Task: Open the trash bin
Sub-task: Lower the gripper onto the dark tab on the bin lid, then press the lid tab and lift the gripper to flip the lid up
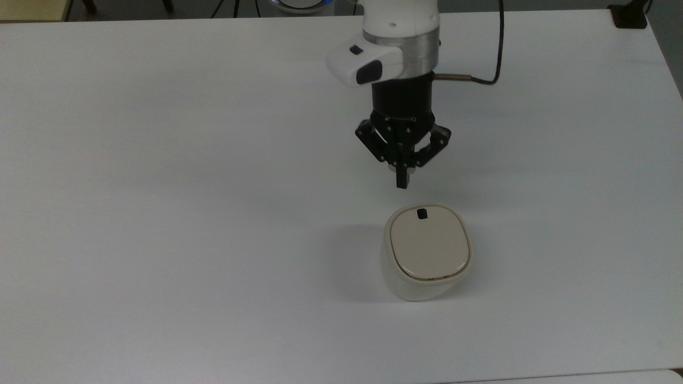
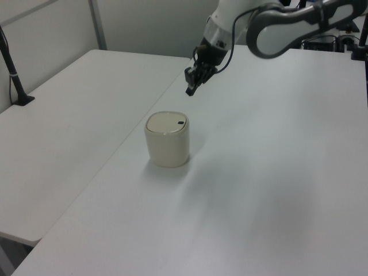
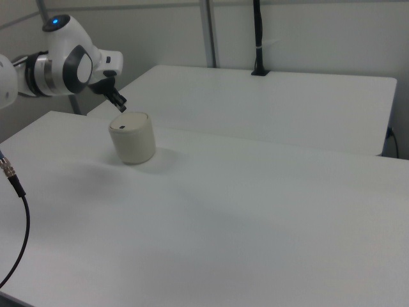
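The trash bin (image 1: 427,253) is a small cream-white tub standing on the white table, its beige lid (image 1: 429,245) down flat. A small black button (image 1: 422,214) sits at the lid's far rim. In the left view the trash bin (image 2: 167,139) stands mid-table, and in the right view the trash bin (image 3: 132,137) is at the left. My gripper (image 1: 401,183) hangs above the table just behind the button, fingers pressed together and holding nothing. It hovers higher than the lid in the left view (image 2: 189,90) and just above the bin's rim in the right view (image 3: 122,108).
A second white table (image 2: 69,144) adjoins on the left view's left. A black clamp post (image 2: 14,75) stands on it. A black cable (image 1: 499,48) trails from the arm's wrist. A black mount (image 1: 629,16) sits at the top view's far right corner.
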Robot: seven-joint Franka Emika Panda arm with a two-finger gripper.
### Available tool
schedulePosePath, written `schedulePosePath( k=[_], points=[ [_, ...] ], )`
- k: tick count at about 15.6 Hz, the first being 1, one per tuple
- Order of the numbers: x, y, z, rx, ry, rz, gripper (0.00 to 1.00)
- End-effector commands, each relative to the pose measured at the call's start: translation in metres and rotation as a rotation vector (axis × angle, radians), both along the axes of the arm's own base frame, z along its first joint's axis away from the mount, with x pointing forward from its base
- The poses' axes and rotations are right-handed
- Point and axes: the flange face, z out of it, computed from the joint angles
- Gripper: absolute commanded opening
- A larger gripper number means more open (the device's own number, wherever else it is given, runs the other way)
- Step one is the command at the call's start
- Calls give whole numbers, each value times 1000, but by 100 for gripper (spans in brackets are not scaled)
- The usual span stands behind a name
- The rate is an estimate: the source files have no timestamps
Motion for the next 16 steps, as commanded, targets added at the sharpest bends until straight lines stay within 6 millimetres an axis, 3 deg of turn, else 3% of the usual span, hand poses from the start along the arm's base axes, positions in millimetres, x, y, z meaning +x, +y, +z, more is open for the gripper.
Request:
schedulePosePath(
  k=[1, 7, 10, 12, 14, 16],
  points=[
    [12, 14, -24, 53, -29, -92, 0],
    [14, 42, -54, 81, -48, -123, 0],
    [17, 45, -73, 71, -36, -140, 0],
    [14, 57, -77, 55, -58, -125, 0],
    [14, 59, -88, 21, -59, -114, 0],
    [14, 58, -85, 19, -62, -116, 0]
  ],
)
